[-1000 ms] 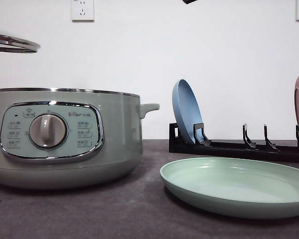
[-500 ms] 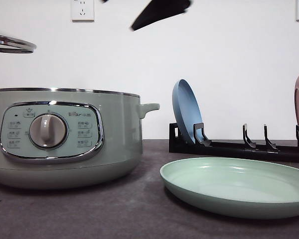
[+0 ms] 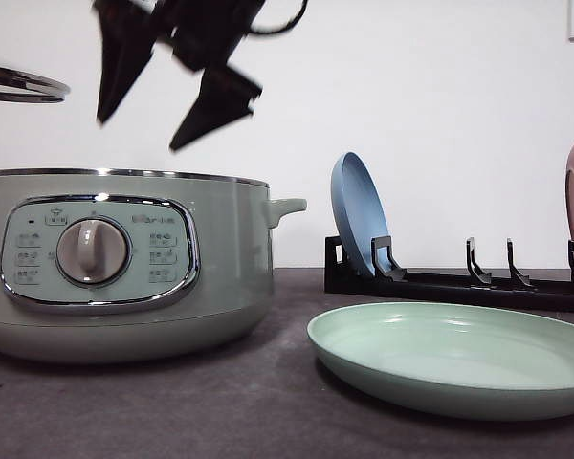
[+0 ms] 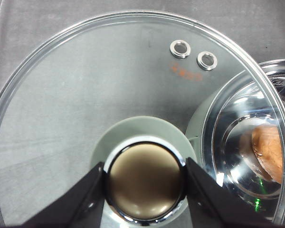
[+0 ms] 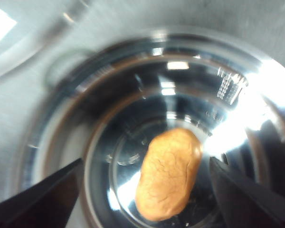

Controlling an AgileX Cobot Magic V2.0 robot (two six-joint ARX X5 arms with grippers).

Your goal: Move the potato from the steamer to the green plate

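The potato [image 5: 168, 173] lay inside the steamer [image 3: 124, 263], at the table's left. The green plate [image 3: 459, 359] sat to its right, in front of the rack [image 3: 459, 282] holding the blue plate [image 3: 359, 215].

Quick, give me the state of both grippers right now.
Left gripper: shut on the lid knob, lid held aside.
Right gripper: open, empty, above the potato in the steamer.

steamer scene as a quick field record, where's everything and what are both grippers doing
potato: lying inside the steamer, not gripped
lid: off the pot, held up by its knob
left gripper: shut on the knob
right gripper: open, above the steamer, fingers either side of the potato in its wrist view
green plate: on the table, nothing on it
blue plate: upright in the rack
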